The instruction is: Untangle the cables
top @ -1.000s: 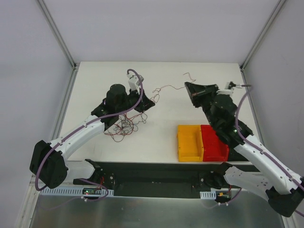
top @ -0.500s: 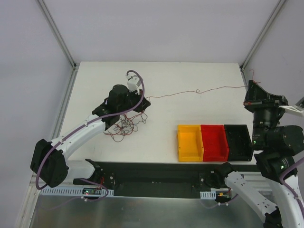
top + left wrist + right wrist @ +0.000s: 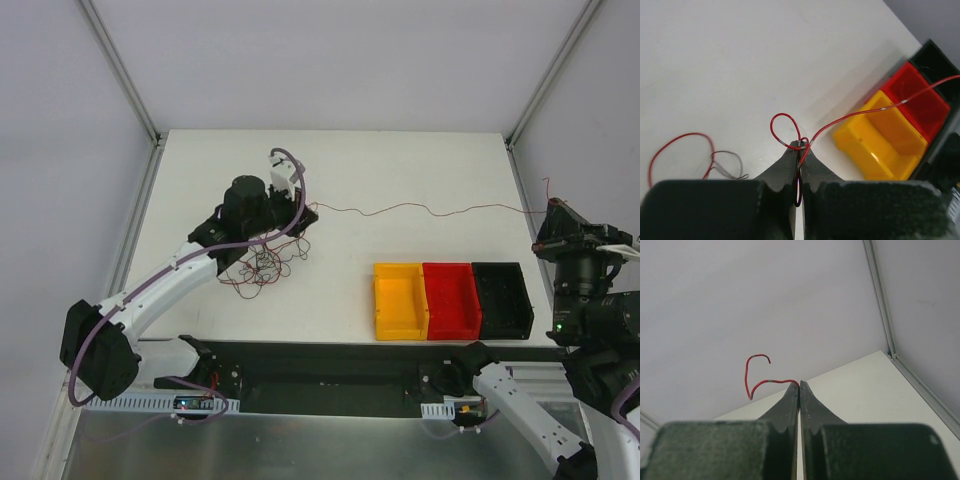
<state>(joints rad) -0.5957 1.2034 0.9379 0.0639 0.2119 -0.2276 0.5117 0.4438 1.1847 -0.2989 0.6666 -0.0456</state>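
Observation:
A tangle of thin red and dark cables (image 3: 262, 268) lies on the white table by the left arm. One red cable (image 3: 420, 209) runs from the left gripper (image 3: 305, 213) across the table to the right gripper (image 3: 549, 206), nearly straight. My left gripper (image 3: 801, 146) is shut on this red cable (image 3: 855, 116), with a small loop (image 3: 785, 127) beside its tips. My right gripper (image 3: 799, 383) is shut on the cable's other end; a short curled tail (image 3: 752, 377) sticks out to its left. It hangs past the table's right edge.
Three small bins stand in a row at the front right: yellow (image 3: 398, 300), red (image 3: 450, 300) and black (image 3: 502, 298). They show in the left wrist view too, with the yellow bin (image 3: 885, 137) nearest. Metal frame posts (image 3: 535, 90) rise at the table's back corners.
My right gripper has swung from the table's middle back out to the right edge, drawing the red cable out nearly straight. My left gripper has stayed by the tangle.

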